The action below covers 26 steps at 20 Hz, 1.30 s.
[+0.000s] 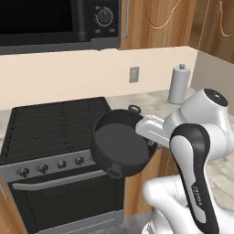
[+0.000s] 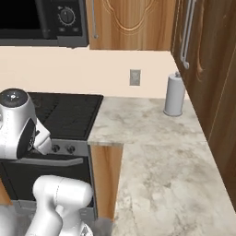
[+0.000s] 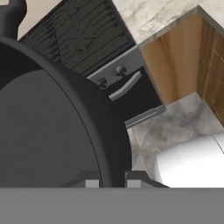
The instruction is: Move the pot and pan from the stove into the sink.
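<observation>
Two base views behind arm share stove [image 1: 50,123], hand view close on pot [image 3: 52,127]

The arm reaches forward, fingers [image 3: 92,183] clamped either side of the pot's [image 1: 119,146] rim.

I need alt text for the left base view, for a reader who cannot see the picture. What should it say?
A white robot arm holds a deep black pot by its rim, tilted and lifted in front of the black stove, its opening facing the camera. Behind are a beige wall with an outlet, a marble counter with a paper towel roll, and a microwave above.
</observation>
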{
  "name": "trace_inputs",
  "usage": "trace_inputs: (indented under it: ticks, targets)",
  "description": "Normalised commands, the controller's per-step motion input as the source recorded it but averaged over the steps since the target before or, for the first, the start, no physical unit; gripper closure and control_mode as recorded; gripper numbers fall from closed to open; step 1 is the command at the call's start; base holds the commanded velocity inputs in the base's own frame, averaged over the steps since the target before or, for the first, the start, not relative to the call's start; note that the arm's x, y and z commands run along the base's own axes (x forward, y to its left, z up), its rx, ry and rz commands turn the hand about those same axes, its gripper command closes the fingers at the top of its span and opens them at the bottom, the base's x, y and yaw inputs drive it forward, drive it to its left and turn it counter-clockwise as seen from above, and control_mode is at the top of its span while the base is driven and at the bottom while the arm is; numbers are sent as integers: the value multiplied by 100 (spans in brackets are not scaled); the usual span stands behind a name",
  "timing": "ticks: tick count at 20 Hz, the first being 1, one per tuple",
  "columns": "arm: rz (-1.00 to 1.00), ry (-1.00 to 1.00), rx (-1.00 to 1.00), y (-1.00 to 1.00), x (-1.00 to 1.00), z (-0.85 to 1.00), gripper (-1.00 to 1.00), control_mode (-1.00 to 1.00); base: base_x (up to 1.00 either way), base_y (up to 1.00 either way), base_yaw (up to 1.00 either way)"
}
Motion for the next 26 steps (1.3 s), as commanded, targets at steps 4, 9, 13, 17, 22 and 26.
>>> trace_inputs:
  ticks: [4, 9, 13, 17, 22, 26]
  targets:
    - [0, 0, 0, 0, 0, 0, 100, 100, -28, -13, 2]
    - [0, 0, 0, 0, 0, 0, 100, 100, -19, -7, -6]
    - [0, 0, 0, 0, 0, 0, 100, 100, -19, -2, -34]
    - [0, 0, 0, 0, 0, 0, 100, 100, -3, 1, -42]
    - [0, 0, 0, 0, 0, 0, 100, 100, -2, 8, -44]
    - [0, 0, 0, 0, 0, 0, 100, 100, -71, 1, -22]
